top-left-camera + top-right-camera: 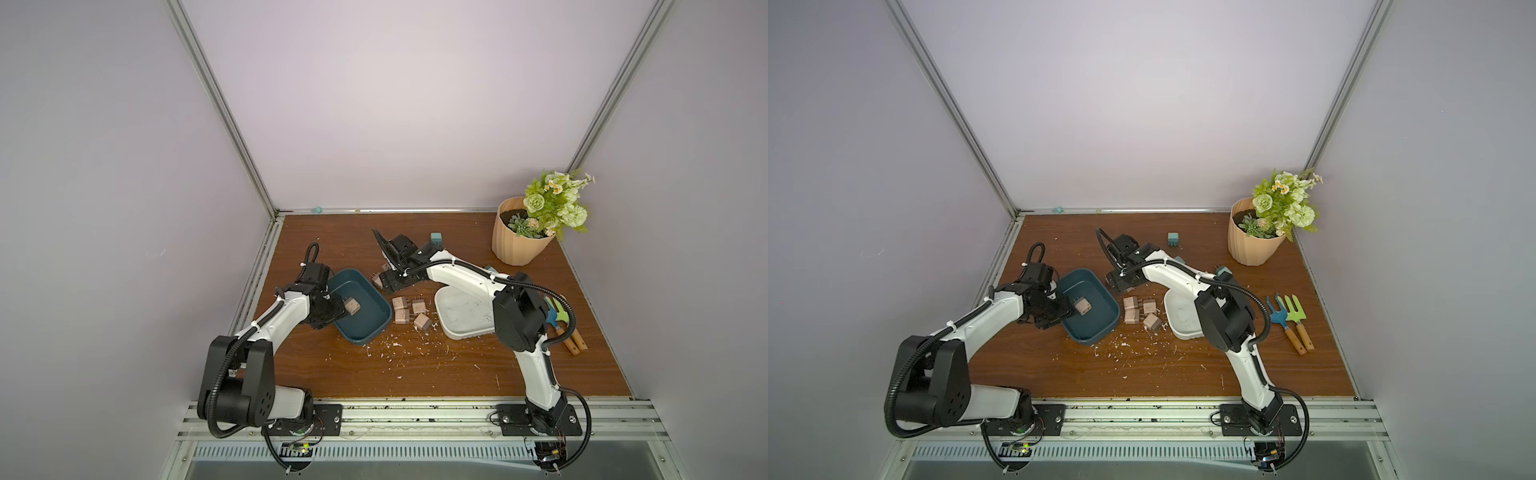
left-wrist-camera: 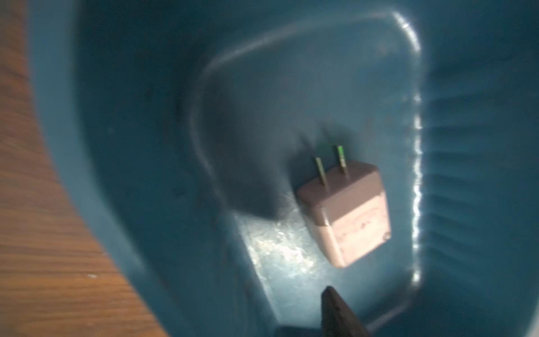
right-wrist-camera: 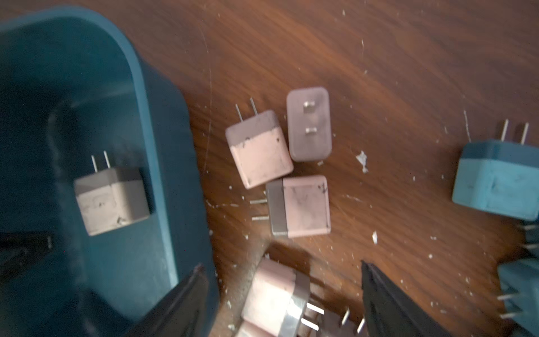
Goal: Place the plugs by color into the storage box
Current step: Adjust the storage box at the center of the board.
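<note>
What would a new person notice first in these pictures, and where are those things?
A single pinkish plug lies in the teal box. More pinkish plugs cluster on the table between it and the white box. A flower pot stands in the far right corner.

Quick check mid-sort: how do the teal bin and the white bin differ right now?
Contents: the teal bin holds one pinkish plug on its side; the white bin shows no plug where visible. Place: the teal bin lies beside the left arm; the white bin is partly hidden under the right arm. Colour: teal bin dark, white bin pale. Both are shallow, open, round-cornered.
</note>
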`<state>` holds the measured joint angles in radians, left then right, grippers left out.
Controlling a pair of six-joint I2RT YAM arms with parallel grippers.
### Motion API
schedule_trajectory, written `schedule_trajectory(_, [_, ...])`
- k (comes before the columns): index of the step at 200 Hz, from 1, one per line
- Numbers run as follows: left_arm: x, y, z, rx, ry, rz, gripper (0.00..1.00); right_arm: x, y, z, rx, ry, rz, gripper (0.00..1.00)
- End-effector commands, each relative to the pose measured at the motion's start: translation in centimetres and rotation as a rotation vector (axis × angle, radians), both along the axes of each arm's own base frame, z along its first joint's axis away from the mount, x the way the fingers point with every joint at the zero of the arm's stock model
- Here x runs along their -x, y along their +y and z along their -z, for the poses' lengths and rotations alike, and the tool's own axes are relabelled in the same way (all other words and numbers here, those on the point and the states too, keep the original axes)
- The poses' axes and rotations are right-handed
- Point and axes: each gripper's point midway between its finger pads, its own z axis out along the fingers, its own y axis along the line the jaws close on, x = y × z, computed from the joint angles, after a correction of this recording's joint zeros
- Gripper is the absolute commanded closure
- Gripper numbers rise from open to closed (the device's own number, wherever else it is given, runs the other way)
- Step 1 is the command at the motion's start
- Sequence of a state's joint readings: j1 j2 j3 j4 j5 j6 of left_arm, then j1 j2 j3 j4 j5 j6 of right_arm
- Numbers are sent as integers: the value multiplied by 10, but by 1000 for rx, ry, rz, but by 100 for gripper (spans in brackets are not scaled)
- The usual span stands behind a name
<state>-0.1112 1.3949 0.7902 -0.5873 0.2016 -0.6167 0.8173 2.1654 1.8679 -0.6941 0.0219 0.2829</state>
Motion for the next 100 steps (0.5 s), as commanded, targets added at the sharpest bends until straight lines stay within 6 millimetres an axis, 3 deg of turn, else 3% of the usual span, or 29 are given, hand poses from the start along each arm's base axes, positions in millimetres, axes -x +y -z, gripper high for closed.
schedule_trajectory(1, [6,15,0,-102,42,11,51,-18,3,-14,-9,-43,-16,15])
schedule_trajectory(42, [23,43,7,-186,119,-13,63,-32,17,-1,-25,-25,-30,15])
schedule_trajectory(71, [29,67,4,-214,132,-77,66,-40,31,5,-49,-13,-32,15])
schedule_trajectory(100, [18,66,-3,-206,115,-66,65,-47,48,2,-108,-9,-34,15])
